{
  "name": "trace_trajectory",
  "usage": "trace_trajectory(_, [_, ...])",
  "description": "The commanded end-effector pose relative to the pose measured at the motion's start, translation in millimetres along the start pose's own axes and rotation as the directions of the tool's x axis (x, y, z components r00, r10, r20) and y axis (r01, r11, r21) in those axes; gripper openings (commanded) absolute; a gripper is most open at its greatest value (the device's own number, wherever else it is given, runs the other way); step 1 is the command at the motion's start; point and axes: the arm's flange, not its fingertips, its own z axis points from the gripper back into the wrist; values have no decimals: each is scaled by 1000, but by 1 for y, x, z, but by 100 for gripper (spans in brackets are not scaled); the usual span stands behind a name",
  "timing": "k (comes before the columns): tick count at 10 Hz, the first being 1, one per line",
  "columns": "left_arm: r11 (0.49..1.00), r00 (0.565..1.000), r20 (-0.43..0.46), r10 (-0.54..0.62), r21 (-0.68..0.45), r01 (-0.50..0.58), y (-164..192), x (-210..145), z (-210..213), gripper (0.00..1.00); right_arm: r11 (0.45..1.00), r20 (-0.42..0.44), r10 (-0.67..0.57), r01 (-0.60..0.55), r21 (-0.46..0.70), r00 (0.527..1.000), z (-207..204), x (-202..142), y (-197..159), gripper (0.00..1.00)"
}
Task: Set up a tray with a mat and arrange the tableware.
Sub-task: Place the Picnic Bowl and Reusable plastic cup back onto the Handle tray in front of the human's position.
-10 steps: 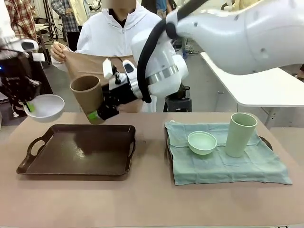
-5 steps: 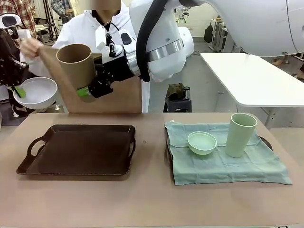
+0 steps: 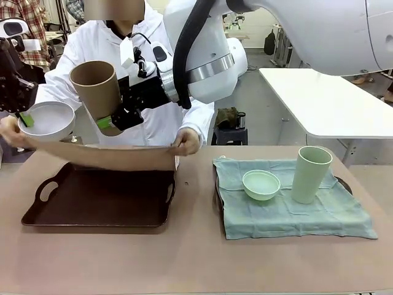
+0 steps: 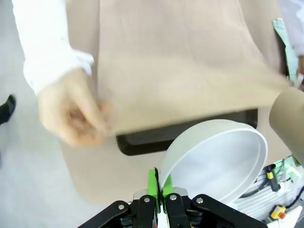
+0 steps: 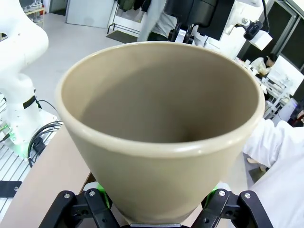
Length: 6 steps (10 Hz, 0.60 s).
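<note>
My left gripper (image 3: 26, 118) is shut on the rim of a white bowl (image 3: 46, 120), held in the air above the table's left end; the wrist view shows its gripper (image 4: 159, 183) pinching the bowl (image 4: 218, 156). My right gripper (image 3: 108, 122) grips the base of a brown tumbler (image 3: 97, 91), tilted, above the tray's far side; the tumbler (image 5: 161, 128) sits between the gripper's (image 5: 156, 209) pads. A person holds a tan mat (image 3: 110, 156) stretched over the dark tray (image 3: 98, 206). The mat (image 4: 180, 61) hangs over the tray (image 4: 190, 130).
A mint green bowl (image 3: 261, 184) and a pale green tumbler (image 3: 312, 174) stand on a green cloth (image 3: 288, 215) covering a second tray at the right. The person's hands (image 3: 185, 142) grip the mat's ends. A white side table (image 3: 331, 104) stands beyond at the right.
The person has brought the mat down from chest height to just over the dark tray. Both arms have risen with the bowl and the tumbler, then held nearly still.
</note>
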Motion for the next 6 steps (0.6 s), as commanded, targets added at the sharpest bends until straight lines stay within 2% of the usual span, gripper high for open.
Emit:
trace_trajectory(1, [1000,1000,0,-4,6,4,0,0,0,0,1000,-1,2,-2,0,1000,0,1,0,0])
trace_trajectory(6, [1000,1000,0,-4,6,4,0,0,0,0,1000,-1,2,-2,0,1000,0,1,0,0])
